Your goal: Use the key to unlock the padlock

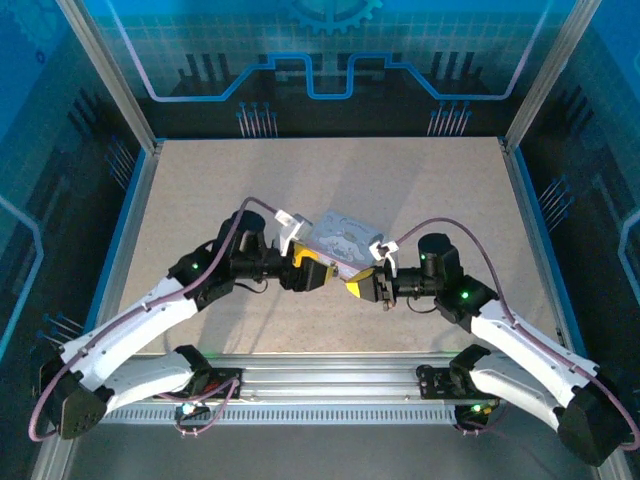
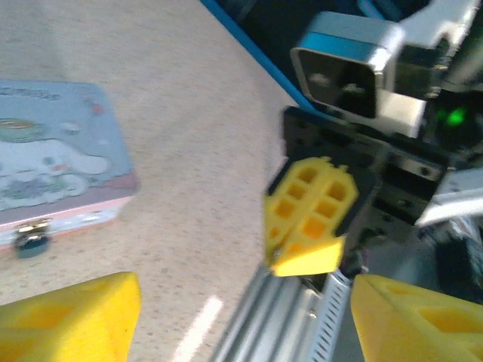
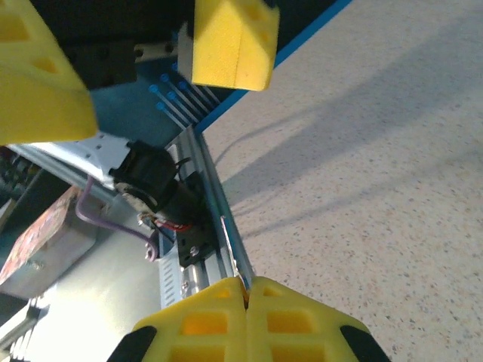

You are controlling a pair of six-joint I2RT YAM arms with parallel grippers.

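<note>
My right tool point(image 3: 247, 305) is pinched shut on the thin key point(image 3: 232, 253), tip poking out for the padlock point(image 2: 30, 243); left tool point(image 2: 241, 324) hangs open, empty.

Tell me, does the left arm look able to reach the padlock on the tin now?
Probably yes. The open left gripper has only bare table between it and the padlock, which hangs at the tin's front edge. The right gripper, shut on the key, sits off to the other side.
</note>
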